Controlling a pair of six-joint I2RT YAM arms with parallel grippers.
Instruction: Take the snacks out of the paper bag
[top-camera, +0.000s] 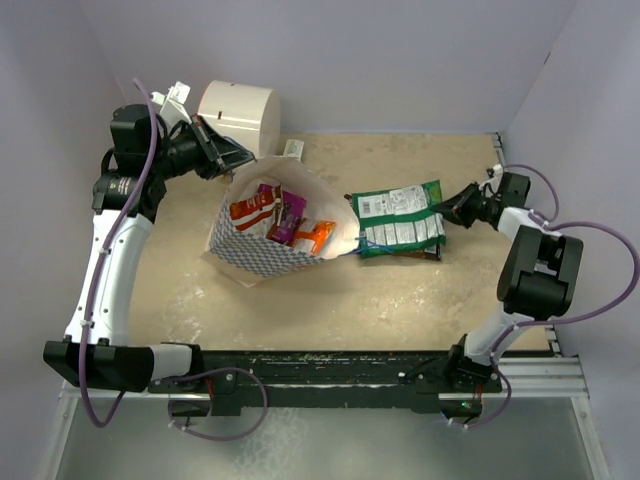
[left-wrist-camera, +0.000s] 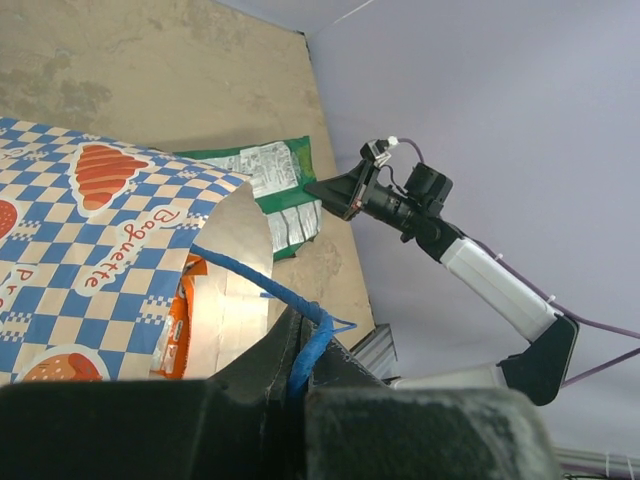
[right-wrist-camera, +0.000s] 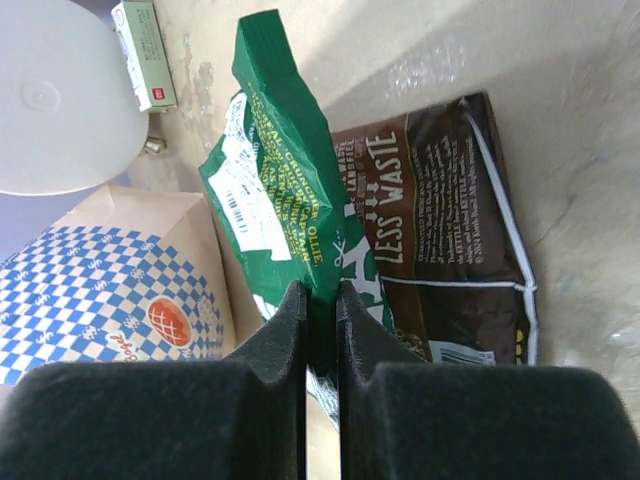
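Observation:
The blue-and-white checkered paper bag (top-camera: 262, 252) (left-wrist-camera: 90, 250) (right-wrist-camera: 80, 290) lies open at centre left. Inside it show a red-orange packet (top-camera: 250, 210), a purple one (top-camera: 290, 215) and an orange one (top-camera: 318, 235) (left-wrist-camera: 180, 320). My left gripper (top-camera: 240, 160) (left-wrist-camera: 300, 340) is shut on the bag's blue cord handle (left-wrist-camera: 250, 275) at the far rim. To the right of the bag, a green packet (top-camera: 400, 215) (left-wrist-camera: 275, 185) (right-wrist-camera: 285, 190) lies over a brown packet (top-camera: 418, 253) (right-wrist-camera: 450, 230). My right gripper (top-camera: 445, 212) (right-wrist-camera: 322, 300) is shut on the green packet's right edge.
A big cream cylinder (top-camera: 238, 118) (right-wrist-camera: 50, 100) stands behind the bag, with a small white-and-green box (top-camera: 292, 149) (right-wrist-camera: 145, 55) beside it. Purple walls close the table at the back and the right. The arms' base rail (top-camera: 330, 365) runs along the near edge.

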